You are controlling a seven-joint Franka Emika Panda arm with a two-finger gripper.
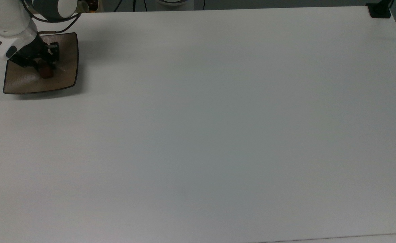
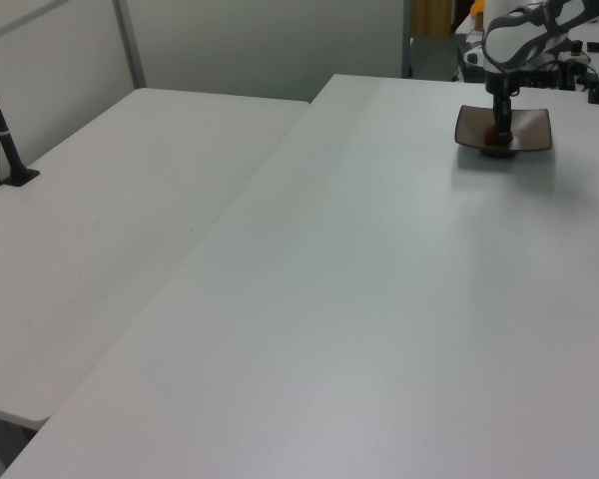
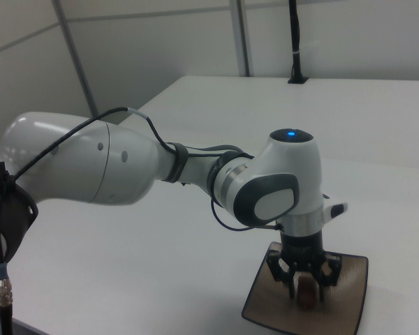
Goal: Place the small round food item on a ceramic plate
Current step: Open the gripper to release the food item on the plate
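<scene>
Placing step: gripper (image 3: 307, 292) releasing the small round food item (image 1: 45, 72) low at ceramic plate (image 1: 66, 72) (touchdown unclear); next, lift

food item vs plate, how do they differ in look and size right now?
Shape: the small round food item is a rounded lump; the ceramic plate is square with upturned edges.
Colour: the food item is dark reddish-brown; the plate is tan with a thin dark rim.
Size: the food item is far smaller than the plate.
Shared: both are brownish, and both are under the gripper, the food item at the plate's middle (touchdown unclear).
</scene>
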